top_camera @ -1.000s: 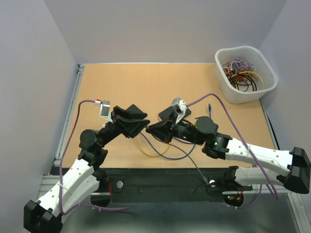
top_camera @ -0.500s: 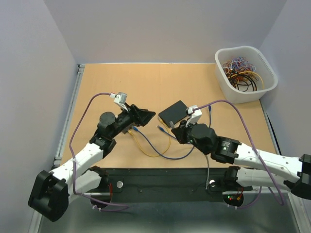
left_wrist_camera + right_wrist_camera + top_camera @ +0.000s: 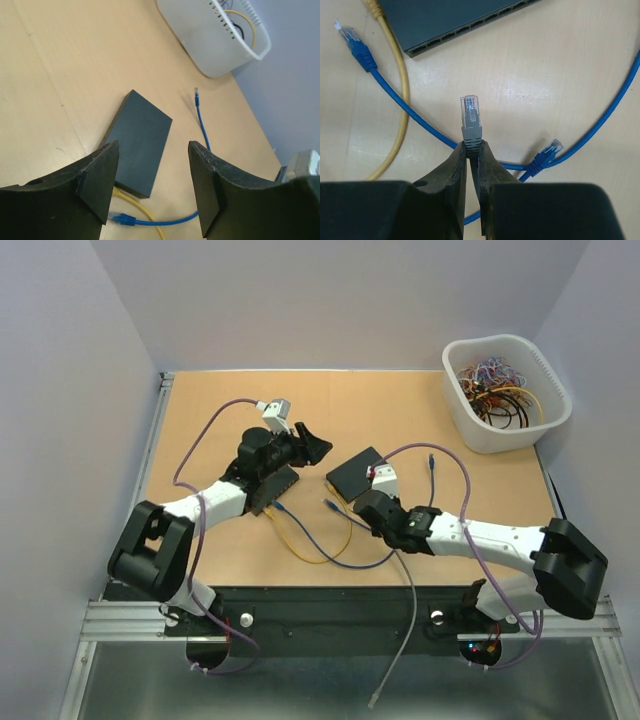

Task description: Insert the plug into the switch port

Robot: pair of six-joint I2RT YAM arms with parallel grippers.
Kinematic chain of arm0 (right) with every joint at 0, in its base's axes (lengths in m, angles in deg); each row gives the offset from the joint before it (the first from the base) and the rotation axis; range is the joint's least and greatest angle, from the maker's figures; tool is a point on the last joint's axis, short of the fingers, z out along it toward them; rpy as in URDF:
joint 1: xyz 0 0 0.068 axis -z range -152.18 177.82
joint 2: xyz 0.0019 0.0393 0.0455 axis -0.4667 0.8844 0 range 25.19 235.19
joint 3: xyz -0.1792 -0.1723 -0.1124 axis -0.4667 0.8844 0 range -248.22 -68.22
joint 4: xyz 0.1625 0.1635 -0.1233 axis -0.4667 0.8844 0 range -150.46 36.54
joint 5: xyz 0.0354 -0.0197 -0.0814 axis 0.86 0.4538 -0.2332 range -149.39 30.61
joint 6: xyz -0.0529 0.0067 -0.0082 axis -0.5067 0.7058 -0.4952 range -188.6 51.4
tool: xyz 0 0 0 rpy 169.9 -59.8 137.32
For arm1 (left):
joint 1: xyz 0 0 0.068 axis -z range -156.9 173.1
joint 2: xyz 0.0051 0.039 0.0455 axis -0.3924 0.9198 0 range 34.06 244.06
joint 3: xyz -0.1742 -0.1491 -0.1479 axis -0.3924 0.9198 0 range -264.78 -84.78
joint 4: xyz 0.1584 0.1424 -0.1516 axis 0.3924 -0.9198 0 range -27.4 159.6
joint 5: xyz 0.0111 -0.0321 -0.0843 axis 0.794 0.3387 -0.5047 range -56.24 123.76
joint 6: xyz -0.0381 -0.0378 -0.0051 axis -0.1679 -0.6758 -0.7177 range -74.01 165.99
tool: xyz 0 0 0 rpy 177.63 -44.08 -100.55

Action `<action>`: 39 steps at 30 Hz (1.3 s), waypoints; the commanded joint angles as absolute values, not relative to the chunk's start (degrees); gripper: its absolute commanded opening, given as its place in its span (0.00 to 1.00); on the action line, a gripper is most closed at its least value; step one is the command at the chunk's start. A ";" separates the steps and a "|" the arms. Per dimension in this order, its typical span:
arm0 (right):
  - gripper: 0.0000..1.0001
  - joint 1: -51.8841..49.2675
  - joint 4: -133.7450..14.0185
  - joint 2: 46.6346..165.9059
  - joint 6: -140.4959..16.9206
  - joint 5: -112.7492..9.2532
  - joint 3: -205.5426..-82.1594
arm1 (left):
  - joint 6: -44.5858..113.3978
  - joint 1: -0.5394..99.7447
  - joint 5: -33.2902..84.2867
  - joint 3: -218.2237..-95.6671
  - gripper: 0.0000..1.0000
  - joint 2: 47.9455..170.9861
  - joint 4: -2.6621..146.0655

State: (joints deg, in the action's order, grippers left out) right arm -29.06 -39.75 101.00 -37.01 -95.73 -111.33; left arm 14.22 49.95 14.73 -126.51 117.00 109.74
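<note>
From above, the left pincer (image 3: 312, 445) hangs open just left of the black switch (image 3: 352, 472), maybe ready to hold it steady. The right pincer (image 3: 365, 502) sits low by its near edge. The left wrist view shows those jaws wide apart, touching nothing, with the switch lying flat on the surface (image 3: 50, 75). The right wrist view shows the right pincer squeezing the grey plug (image 3: 471, 117) by its back end, tip pointing toward the ports so it can slide straight in. The plug is near the switch but not in yet.
</note>
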 commanded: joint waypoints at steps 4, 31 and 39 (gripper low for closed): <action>0.00 -26.50 -43.30 107.27 -40.21 -94.91 -114.71 | 15.75 49.21 11.01 -134.69 0.65 128.27 114.77; 0.00 -20.00 -52.64 119.59 -47.51 -82.95 -120.96 | 19.97 50.35 16.36 -140.58 0.61 143.13 111.08; 0.01 -17.97 -52.64 120.81 -47.42 -82.59 -121.83 | 20.76 50.79 14.34 -144.01 0.61 146.12 109.77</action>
